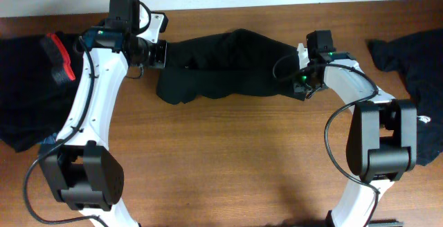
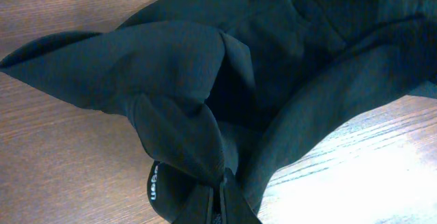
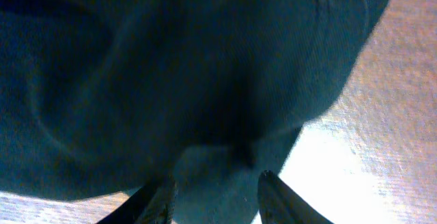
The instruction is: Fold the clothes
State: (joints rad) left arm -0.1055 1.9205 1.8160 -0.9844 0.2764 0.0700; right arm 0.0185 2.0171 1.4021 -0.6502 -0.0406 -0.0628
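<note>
Currently, one black garment (image 1: 221, 64) is held bunched along the desk's (image 1: 228, 165) far edge, one end clamped in the left gripper (image 2: 218, 207), the other straddled by the right gripper (image 3: 215, 197), fingers parted; slippage is risked if it is pulled before closure.

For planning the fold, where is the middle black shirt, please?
Overhead, the shirt lies bunched at the table's far centre, between left hand and right hand.
</note>
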